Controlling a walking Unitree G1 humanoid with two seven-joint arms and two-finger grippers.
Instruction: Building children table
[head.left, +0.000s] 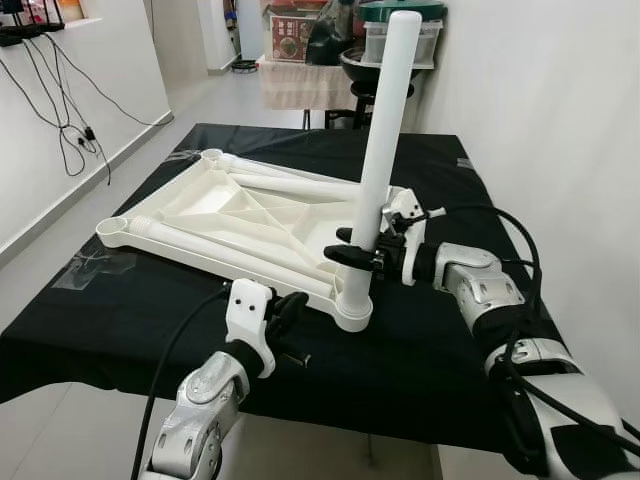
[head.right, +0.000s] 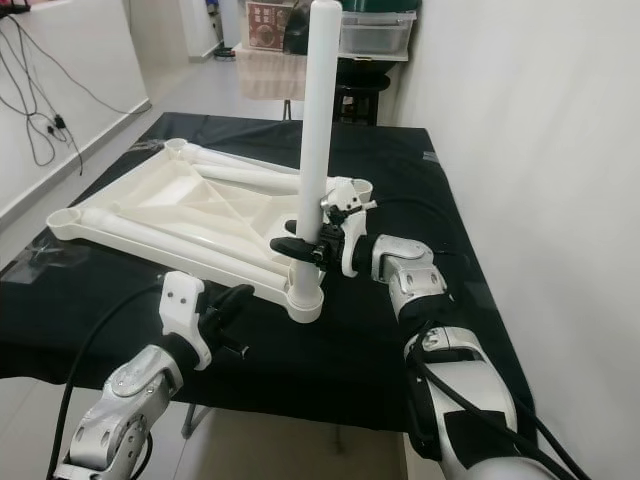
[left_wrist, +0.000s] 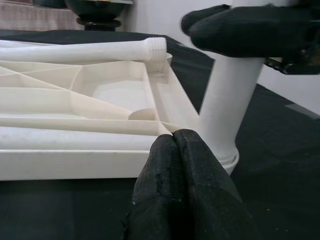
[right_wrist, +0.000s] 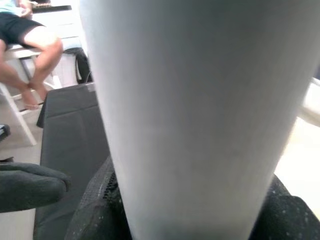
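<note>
A white plastic table top lies upside down on the black cloth. One white leg stands upright in its near right corner socket. My right gripper is shut on the lower part of this leg, which looms large and close as the leg in the right wrist view. Two more white legs lie flat inside the table top. My left gripper is shut with nothing in it, just in front of the table top's near edge, left of the socket.
The black cloth covers a table with its front edge close to me. A white wall rises on the right. Boxes and a stool stand behind the table. Cables hang on the left wall. A seated person's legs are nearby.
</note>
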